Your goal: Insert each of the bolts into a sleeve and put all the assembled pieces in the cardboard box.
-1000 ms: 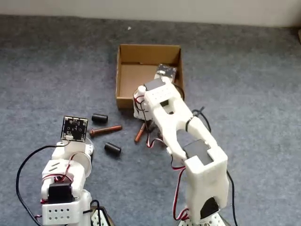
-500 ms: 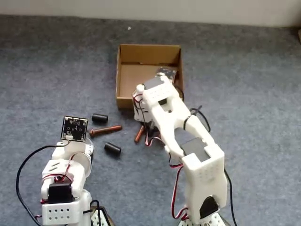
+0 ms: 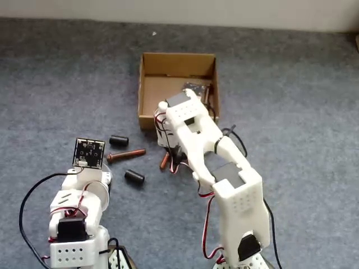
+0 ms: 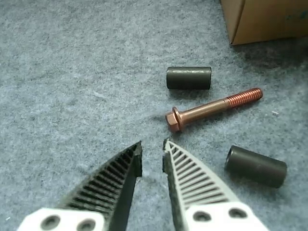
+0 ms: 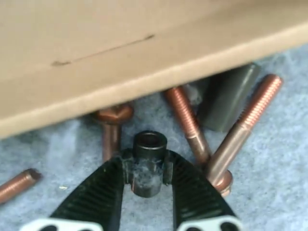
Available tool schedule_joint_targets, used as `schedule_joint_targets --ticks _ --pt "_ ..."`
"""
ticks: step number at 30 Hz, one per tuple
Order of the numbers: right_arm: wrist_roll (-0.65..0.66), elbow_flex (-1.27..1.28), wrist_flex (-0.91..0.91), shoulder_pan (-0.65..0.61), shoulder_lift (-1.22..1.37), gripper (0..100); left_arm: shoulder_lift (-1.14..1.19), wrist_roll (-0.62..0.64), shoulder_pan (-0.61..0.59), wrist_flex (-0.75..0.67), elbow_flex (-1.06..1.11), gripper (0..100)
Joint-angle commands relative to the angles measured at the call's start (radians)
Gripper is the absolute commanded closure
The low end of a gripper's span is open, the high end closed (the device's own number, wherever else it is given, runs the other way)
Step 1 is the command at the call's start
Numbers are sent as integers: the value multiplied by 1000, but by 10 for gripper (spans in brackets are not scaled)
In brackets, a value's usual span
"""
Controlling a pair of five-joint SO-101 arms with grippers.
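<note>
- right arm's jaws pinch a black sleeve (image 5: 149, 163), open end pointing toward the cardboard box (image 5: 144, 72); loose bolts (image 5: 186, 120) lie just beyond.
- left arm's jaws, slightly spread and empty, face a lone bolt (image 4: 211, 109) lying crosswise, head nearest.

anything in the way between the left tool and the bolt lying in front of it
Nothing visible does: only bare carpet lies between the left tool and the bolt. The far sleeve and the near sleeve flank the bolt, both apart from it and off that line.
</note>
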Motion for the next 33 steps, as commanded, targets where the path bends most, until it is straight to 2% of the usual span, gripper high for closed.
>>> schedule_joint_targets --ticks 1,13,17,20,25,29,33 --pt "3 10 27 -22 36 971 -8 -11 -15 -3 -2 888" --pt "5 8 62 -24 65 971 -8 -11 -15 -3 -2 888" --pt "176 -16 128 -50 19 995 -8 -11 -15 -3 -2 888" --pt "262 -56 222 -67 -84 993 -8 -11 -15 -3 -2 888" --pt "272 -47 272 -53 -321 993 -8 -11 -15 -3 -2 888" --pt "279 53 266 -30 -532 993 -8 -11 -15 -3 -2 887" --pt "353 231 186 -12 -757 993 -8 -11 -15 -3 -2 887"
